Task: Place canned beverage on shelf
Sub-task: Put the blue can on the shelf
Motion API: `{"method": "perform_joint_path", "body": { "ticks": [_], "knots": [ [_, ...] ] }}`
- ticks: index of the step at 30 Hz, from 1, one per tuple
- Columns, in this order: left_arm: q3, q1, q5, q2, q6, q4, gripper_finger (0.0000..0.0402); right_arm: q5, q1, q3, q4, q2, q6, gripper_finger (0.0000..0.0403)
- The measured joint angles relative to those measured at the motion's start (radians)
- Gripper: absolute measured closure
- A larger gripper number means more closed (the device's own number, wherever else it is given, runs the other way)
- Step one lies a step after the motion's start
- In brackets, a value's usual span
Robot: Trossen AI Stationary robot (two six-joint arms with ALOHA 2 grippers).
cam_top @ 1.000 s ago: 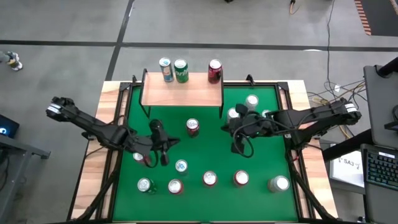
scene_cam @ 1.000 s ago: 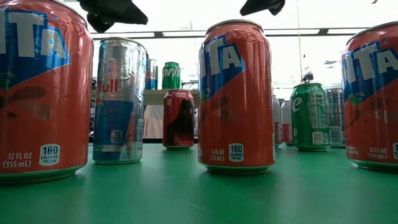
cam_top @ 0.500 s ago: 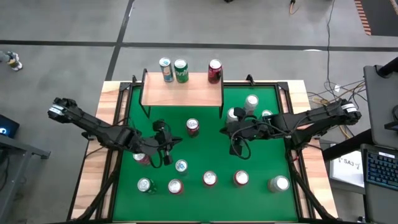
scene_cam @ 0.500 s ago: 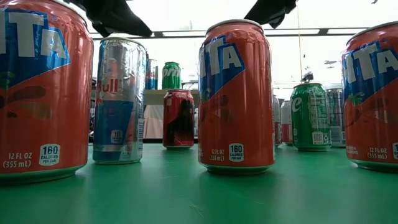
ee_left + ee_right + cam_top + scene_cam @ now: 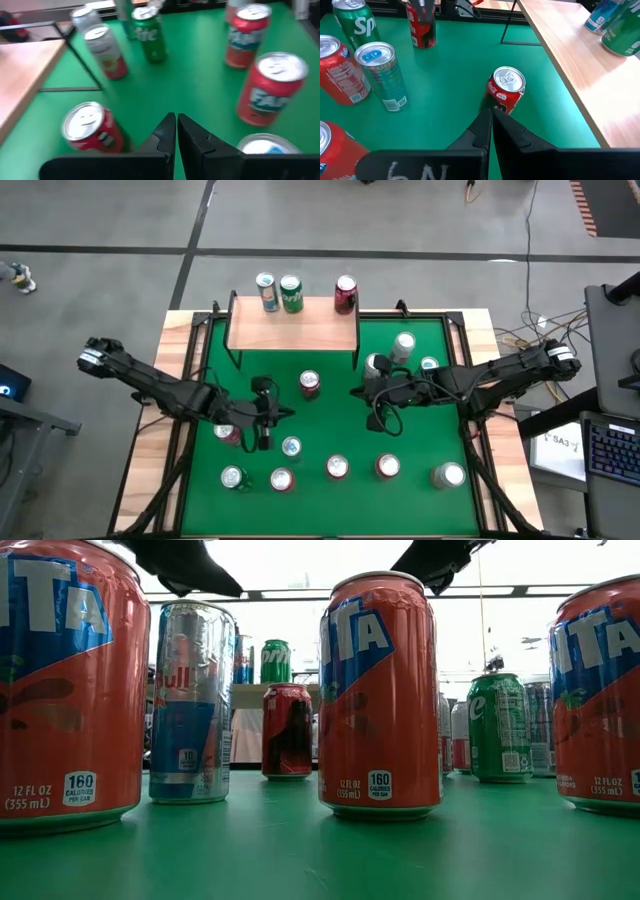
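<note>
The shelf [image 5: 293, 330], a light-wood board on thin black legs, stands at the table's far side with three cans [image 5: 291, 293] along its far edge. A red cola can [image 5: 310, 384] stands upright on the green table just in front of it. My left gripper [image 5: 283, 413] hovers shut to that can's near left; in the left wrist view its shut fingers [image 5: 176, 120] show with the can [image 5: 92, 127] beside them. My right gripper [image 5: 357, 392] hovers shut to the can's right, pointing at it [image 5: 506, 90]. Neither touches a can.
Several upright cans stand along the table's near edge [image 5: 337, 468], more at the far right [image 5: 403, 345], and a dark red one [image 5: 228, 434] under my left arm. A blue-and-silver can [image 5: 291, 447] stands near my left gripper. The shelf board's near half [image 5: 570, 60] is bare.
My right gripper has come down and a little toward the cola can, staying shut. My left gripper has rolled about its own axis and edged down, also shut. No can has moved.
</note>
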Motion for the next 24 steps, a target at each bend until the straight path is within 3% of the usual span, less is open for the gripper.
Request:
{"method": "perform_joint_path", "body": {
  "ticks": [9, 24],
  "knots": [
    [0.011, 0.0, 0.105, 0.0, 0.009, -0.035, 0.04, 0.0, 0.0, 0.0, 0.002, 0.0, 0.03, 0.0394],
    [0.011, -0.001, 0.207, 0.0, -0.027, -0.039, 0.0398, 0.0, 0.0, 0.0, 0.206, 0.0, -0.131, 0.0394]
  ]
}}
